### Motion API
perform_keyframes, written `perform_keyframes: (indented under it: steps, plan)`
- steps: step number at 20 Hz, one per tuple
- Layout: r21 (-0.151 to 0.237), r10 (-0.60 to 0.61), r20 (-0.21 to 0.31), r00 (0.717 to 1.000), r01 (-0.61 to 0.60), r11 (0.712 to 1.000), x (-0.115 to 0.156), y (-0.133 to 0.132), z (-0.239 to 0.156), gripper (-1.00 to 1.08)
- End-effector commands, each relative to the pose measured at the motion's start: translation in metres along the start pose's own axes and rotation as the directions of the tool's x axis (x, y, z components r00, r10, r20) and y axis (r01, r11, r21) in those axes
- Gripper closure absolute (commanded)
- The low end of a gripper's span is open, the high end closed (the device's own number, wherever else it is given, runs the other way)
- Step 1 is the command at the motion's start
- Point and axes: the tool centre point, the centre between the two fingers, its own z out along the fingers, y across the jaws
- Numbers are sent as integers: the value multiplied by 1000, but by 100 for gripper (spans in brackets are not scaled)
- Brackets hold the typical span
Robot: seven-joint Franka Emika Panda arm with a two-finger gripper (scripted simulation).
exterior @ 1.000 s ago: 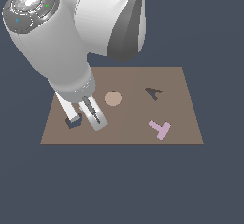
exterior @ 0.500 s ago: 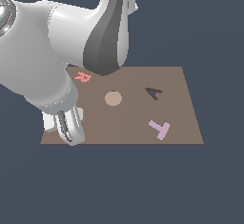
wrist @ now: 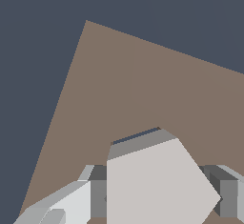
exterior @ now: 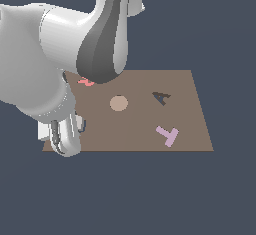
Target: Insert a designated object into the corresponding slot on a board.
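I see a brown board (exterior: 140, 129) carrying a tan disc (exterior: 118, 103), a lilac T (exterior: 168, 135), a pink letter (exterior: 86, 82), and a pale grey block (wrist: 157, 185).

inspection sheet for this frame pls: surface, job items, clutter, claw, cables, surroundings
Surface: brown board, flat, one corner under the arm.
Job's things: pale five-sided block between the claw fingers; pentagon slot partly hidden beneath the block.
Clutter: tan disc, purple T, dark A-shaped cut-out, pink R partly hidden.
Grippers: claw shut on the block, above the board.
Cables: nothing seen.
Surroundings: plain dark background.
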Motion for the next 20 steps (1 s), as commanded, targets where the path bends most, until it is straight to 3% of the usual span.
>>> perform_keyframes:
  steps: [1, 10, 11, 20]
  plan:
    - [1, -4, 0, 1000, 4, 1000, -1, 0, 0, 108]
    - [0, -6, 1, 1000, 6, 1000, -2, 0, 10, 108]
    - [0, -6, 1, 1000, 6, 1000, -2, 0, 10, -92]
    - [0, -6, 1, 1000, 6, 1000, -2, 0, 10, -92]
